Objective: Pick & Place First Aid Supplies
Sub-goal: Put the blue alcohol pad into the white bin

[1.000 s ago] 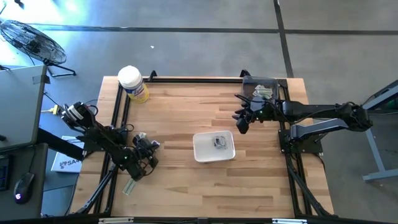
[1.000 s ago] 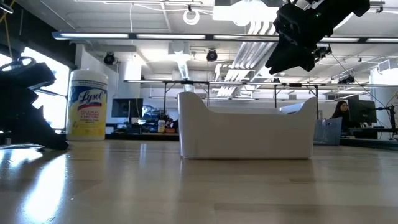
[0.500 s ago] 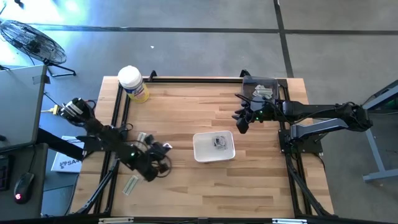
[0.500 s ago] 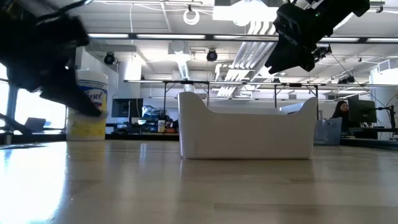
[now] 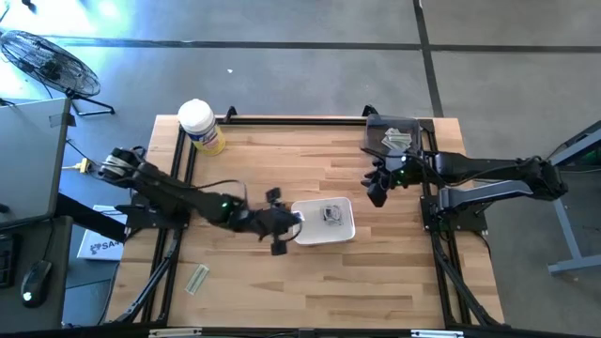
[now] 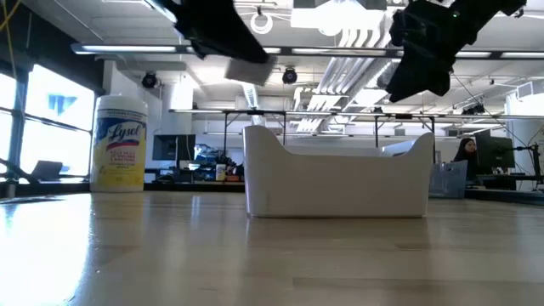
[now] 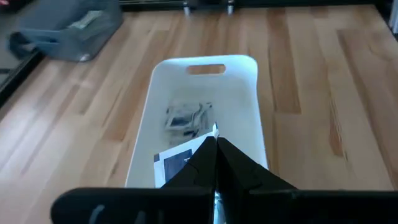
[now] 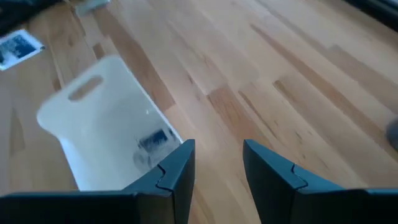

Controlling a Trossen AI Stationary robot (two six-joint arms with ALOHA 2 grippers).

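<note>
Pinched together, the left gripper's point(image 7: 214, 163) fingers hold a white square packet point(image 7: 180, 163) with dark-blue print, just over the near end of the white tray point(image 5: 302, 228). Seen from above, that gripper point(image 5: 282, 229) sits at the tray's left edge, its arm stretched across the table point(image 5: 282, 291). The right gripper point(image 8: 217, 163) hangs with its fingers spread and nothing between them, above the wood off the tray's right side; from overhead it point(image 5: 377, 185) is well clear of the tray, close to the grey bin point(image 5: 394, 137) at the table's far right corner.

As for progress, at least one printed packet point(image 5: 330, 214) already lies in the tray, so some placing looks done. The packet in the left grip is not yet released; it seems about to be dropped in. More supplies wait: pale pieces show in the grey bin, and a narrow greenish strip point(image 5: 197, 279) lies on the wood well to the tray's left, toward the front edge.

Around the tray, a yellow canister point(image 5: 201, 128) stands at the far left corner, well away. Nothing seems to block the drop, since the tray's opening below the packet is free and the right arm keeps off to the side.
</note>
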